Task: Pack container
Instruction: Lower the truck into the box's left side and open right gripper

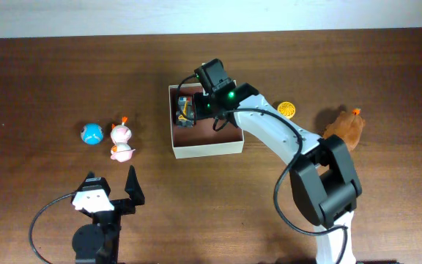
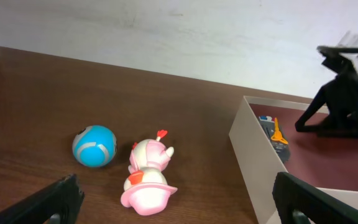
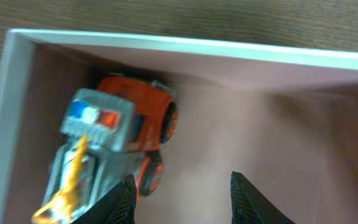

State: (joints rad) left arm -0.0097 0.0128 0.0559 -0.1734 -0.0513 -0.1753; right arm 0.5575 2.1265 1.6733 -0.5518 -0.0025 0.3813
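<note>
The container [image 1: 204, 149] is a square shallow box with cream walls and a reddish-brown inside, at the table's middle. An orange and grey toy truck [image 1: 185, 110] lies in its back left corner; it also shows in the right wrist view [image 3: 114, 143] and the left wrist view [image 2: 277, 135]. My right gripper [image 3: 182, 202] is open above the box floor, just right of the truck, holding nothing. My left gripper [image 2: 179, 202] is open and empty near the front left, facing a pink and white toy [image 2: 146, 176] and a blue ball [image 2: 94, 145]. The container's wall shows in the left wrist view [image 2: 253, 163].
The blue ball [image 1: 92, 134] and one pink and white toy [image 1: 121, 142] lie left of the box. A yellow disc [image 1: 287, 110] and a brown plush toy [image 1: 345, 128] lie to its right. The right arm [image 1: 277, 136] reaches over the box's right side.
</note>
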